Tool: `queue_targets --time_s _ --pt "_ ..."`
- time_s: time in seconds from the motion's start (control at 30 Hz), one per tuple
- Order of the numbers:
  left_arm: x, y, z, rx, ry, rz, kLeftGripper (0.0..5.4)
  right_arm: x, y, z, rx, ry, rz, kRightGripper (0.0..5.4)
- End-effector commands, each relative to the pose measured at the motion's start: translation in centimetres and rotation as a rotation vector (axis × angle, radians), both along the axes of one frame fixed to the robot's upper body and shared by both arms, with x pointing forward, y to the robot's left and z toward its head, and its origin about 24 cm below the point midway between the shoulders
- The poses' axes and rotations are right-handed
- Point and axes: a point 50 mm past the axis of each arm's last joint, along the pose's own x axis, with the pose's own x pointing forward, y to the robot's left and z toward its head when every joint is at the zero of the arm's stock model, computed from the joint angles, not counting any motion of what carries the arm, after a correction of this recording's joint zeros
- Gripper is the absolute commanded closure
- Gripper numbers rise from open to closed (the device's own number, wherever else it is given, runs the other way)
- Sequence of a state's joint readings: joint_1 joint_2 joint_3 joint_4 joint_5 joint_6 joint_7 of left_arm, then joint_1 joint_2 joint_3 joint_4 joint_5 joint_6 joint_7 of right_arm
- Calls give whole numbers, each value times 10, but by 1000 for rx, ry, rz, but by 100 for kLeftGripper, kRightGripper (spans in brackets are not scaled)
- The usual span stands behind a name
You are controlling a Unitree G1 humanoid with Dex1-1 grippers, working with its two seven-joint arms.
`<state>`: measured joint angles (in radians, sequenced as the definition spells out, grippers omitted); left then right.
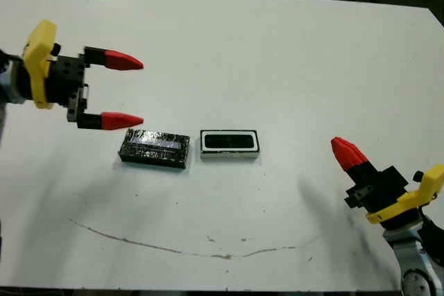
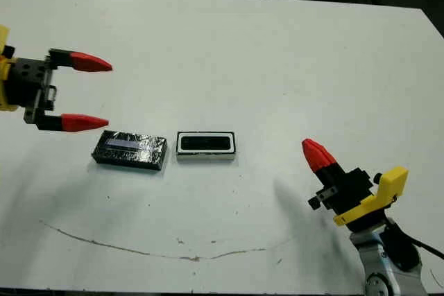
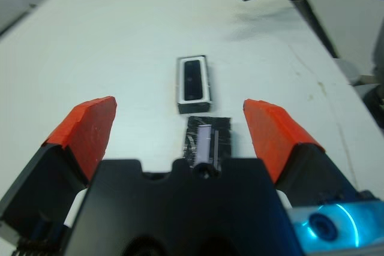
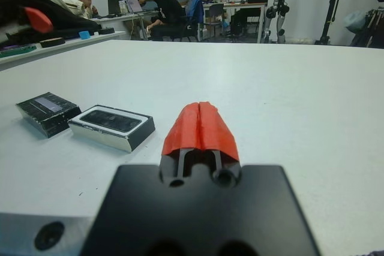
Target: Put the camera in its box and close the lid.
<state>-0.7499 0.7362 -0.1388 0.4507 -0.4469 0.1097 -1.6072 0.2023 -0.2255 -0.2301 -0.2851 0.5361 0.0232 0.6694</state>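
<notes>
The box (image 1: pixel 230 155) sits at the table's middle, its white rim showing. The camera (image 1: pixel 229 142) lies inside it, a glossy black bar. Just left of the box, apart from it, the lid (image 1: pixel 155 148) lies flat on the table, black and crinkly. My left gripper (image 1: pixel 123 91) hovers open up and to the left of the lid, holding nothing. My right gripper (image 1: pixel 345 152) is shut and empty, well right of the box. The left wrist view shows the lid (image 3: pixel 207 142) between the fingers and the box (image 3: pixel 180 97) beyond.
A thin dark scratch (image 1: pixel 173 247) curves across the white table (image 1: pixel 277 46) near the front edge. In the right wrist view, people (image 4: pixel 159 7) sit at desks far beyond the table.
</notes>
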Motion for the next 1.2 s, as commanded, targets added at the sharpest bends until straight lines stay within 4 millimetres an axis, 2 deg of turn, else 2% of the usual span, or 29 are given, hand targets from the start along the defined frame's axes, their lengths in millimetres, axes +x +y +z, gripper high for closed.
queue_targets --time_s 0.03,0.4,0.67,0.93,1.2 --pt "1 -10 -5 6 21 -54 0 -1 -4 -1 -5 10 -14 538" --pt "-1 -23 -27 31 102 -107 0 -2 -6 0 -5 0 -23 538" --pt "4 -22 -42 148 118 -91 0 -1 -7 0 -11 8 -25 538" --pt "8 -21 -47 261 134 -89 0 -1 -7 2 -30 -9 -26 538" --pt "12 -19 -47 354 73 -105 0 -2 -8 1 -45 -16 -29 538"
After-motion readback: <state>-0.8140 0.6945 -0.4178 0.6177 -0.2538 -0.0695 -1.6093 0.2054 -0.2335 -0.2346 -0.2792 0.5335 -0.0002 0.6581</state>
